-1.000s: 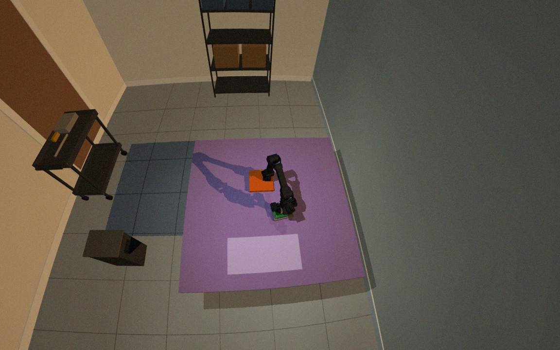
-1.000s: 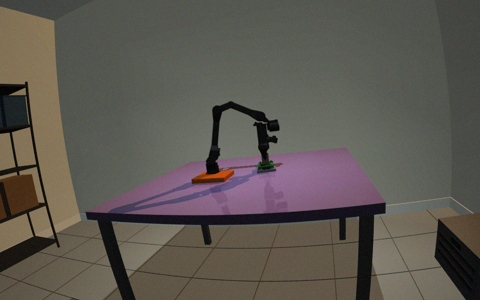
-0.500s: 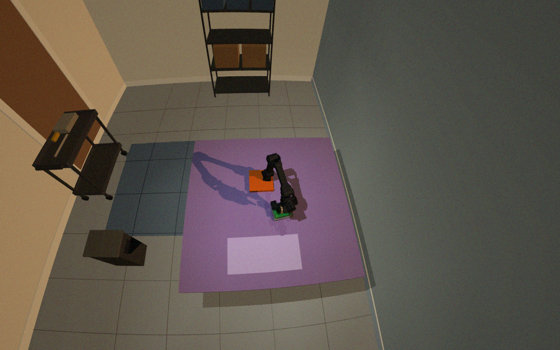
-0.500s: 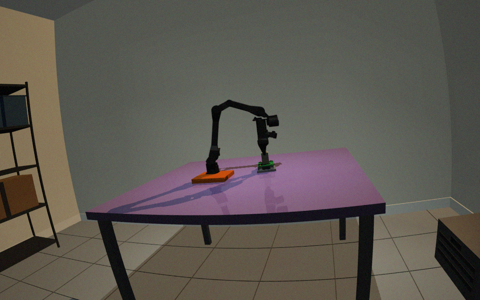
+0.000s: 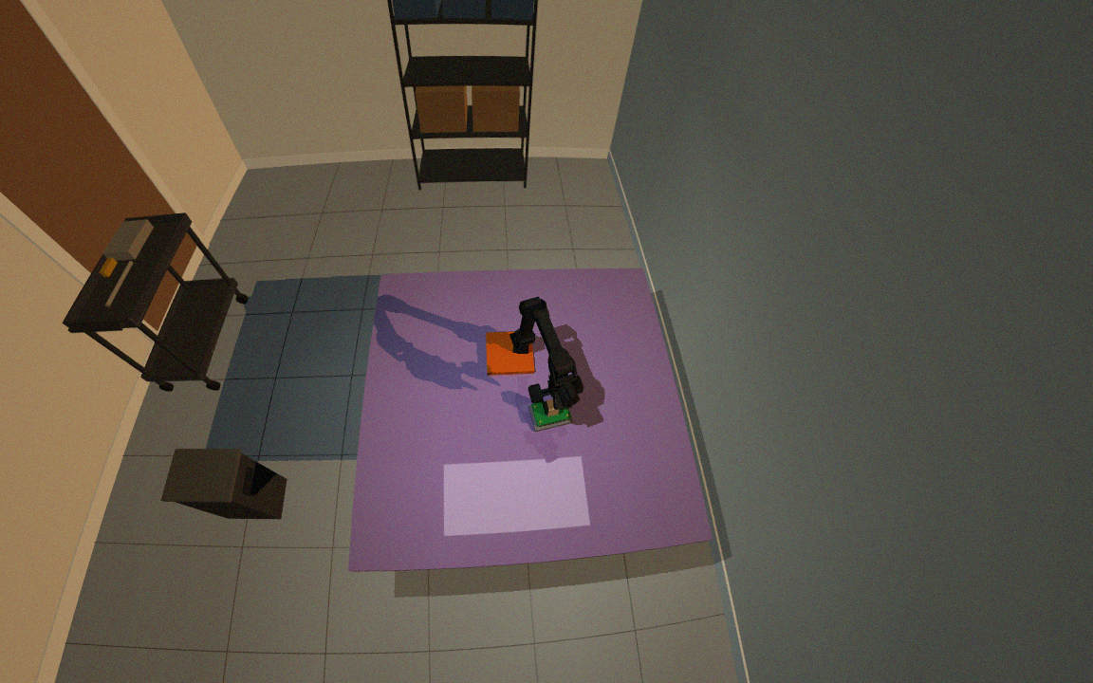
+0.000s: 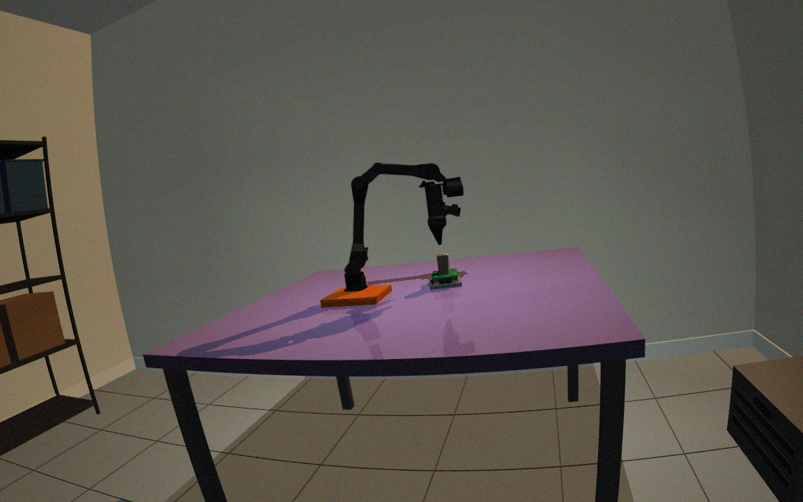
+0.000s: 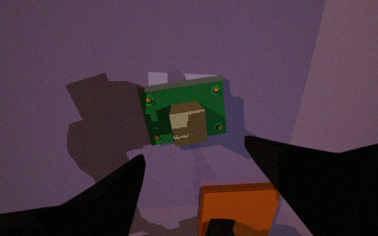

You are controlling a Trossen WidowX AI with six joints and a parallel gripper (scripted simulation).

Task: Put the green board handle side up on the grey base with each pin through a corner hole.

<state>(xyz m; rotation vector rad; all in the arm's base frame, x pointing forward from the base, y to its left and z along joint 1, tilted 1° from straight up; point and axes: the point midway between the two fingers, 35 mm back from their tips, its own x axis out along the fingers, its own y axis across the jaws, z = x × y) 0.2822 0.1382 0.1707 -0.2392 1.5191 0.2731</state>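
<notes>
My black two-fingered hand [image 5: 552,402] [image 6: 439,242] [image 7: 195,149], fingers wide apart and holding nothing, is above the tan square handle [image 5: 552,408] [image 6: 442,263] [image 7: 189,126]; below, the flat green board [image 5: 540,417] [image 6: 452,273] [image 7: 189,93] sits handle-up on the grey base [image 5: 552,426] [image 6: 445,286] [image 7: 186,83], gold pins [image 7: 215,89] showing at its four corner holes, on the purple worktop [image 5: 415,424] [image 6: 516,312] [image 7: 44,39]

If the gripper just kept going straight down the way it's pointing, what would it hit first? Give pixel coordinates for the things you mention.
Probably the handle [image 5: 552,408] [image 6: 442,263] [image 7: 189,126]: the gripper [image 5: 552,400] [image 6: 439,243] [image 7: 195,149] points down just above it. Its open fingers might pass either side, though; depth and exact alignment are unclear.
</notes>
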